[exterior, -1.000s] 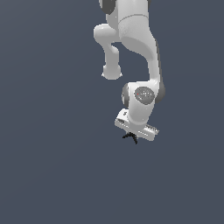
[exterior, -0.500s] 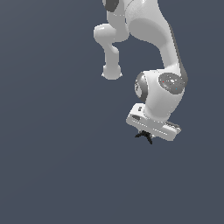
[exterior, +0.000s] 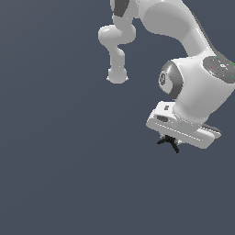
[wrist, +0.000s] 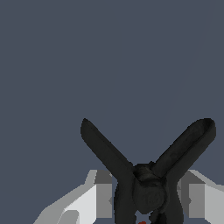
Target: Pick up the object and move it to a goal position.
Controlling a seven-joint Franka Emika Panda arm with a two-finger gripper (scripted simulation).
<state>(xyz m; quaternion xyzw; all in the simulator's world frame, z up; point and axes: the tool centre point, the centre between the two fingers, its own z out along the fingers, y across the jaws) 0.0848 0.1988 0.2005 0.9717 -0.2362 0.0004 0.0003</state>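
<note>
The object (exterior: 168,142) is a tiny black spindly thing with thin splayed prongs, hanging just under the white hand in the exterior view. My gripper (exterior: 170,137) is shut on it, and its fingers are mostly hidden behind the hand there. The wrist view shows the object (wrist: 146,181) large and close, two prongs spreading in a V. A speck of its red tip (wrist: 142,222) shows at the picture's edge. The white fingers (wrist: 97,197) press on it from both sides.
A plain dark grey-blue background fills both views. The white arm (exterior: 183,27) comes in from the exterior view's upper edge, with its big wrist joint (exterior: 202,87) above the hand.
The arm has swung toward the exterior view's right, carrying the object with it at about the same height. The grip has not changed.
</note>
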